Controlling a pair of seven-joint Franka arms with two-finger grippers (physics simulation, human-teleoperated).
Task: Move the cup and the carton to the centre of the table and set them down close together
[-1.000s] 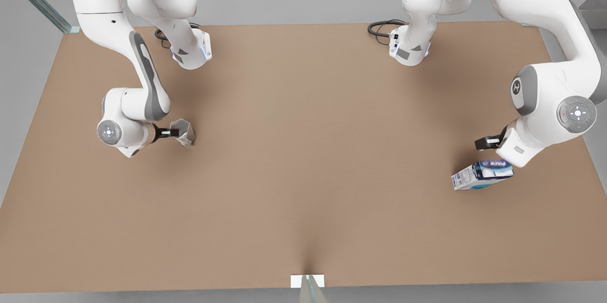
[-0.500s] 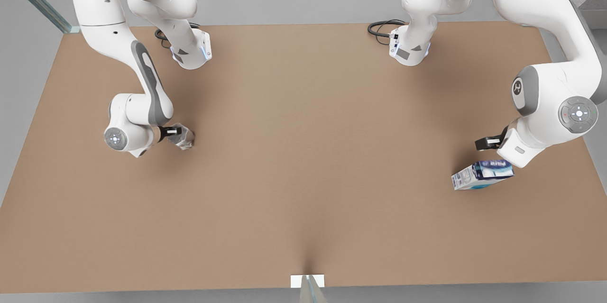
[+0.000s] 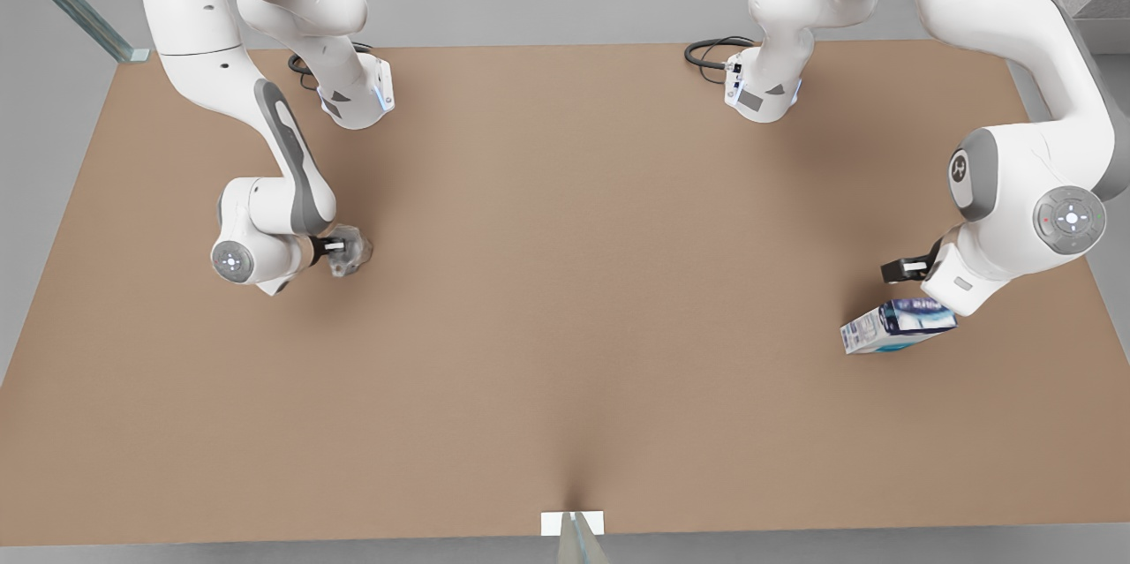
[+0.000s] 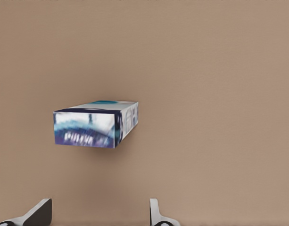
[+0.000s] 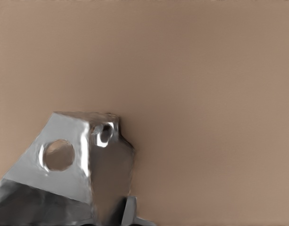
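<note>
1. The right gripper (image 3: 334,248) sits at the front view's left. Its jaws are closed on the cup (image 3: 351,251). In the right wrist view the cup (image 5: 69,160) lies hard against one dark finger (image 5: 130,212), tilted over with its facets catching the light.
2. The left gripper (image 3: 902,268) hangs at the front view's right with its jaws spread wide and holding nothing. In the left wrist view the carton (image 4: 94,125) lies ahead of the jaws, not between them.
3. Over the last second the right wrist has slid a little toward the front view's right and the near edge. The cup has gone with it and looks smaller and more tipped than before. I judge that the carry to the centre has just begun, with most of the way still to go.
4. The carton (image 3: 896,326) has not moved. It lies on its side near the front view's right edge, just beside the left gripper and well apart from the cup. That arm has barely shifted, so its pick-up is not yet done.
5. The counter (image 3: 565,282) is plain matte tan-brown.
6. Beyond the counter are grey surrounds, a black cable (image 3: 711,52) by one arm base and a white tab (image 3: 572,522) at the near edge.
</note>
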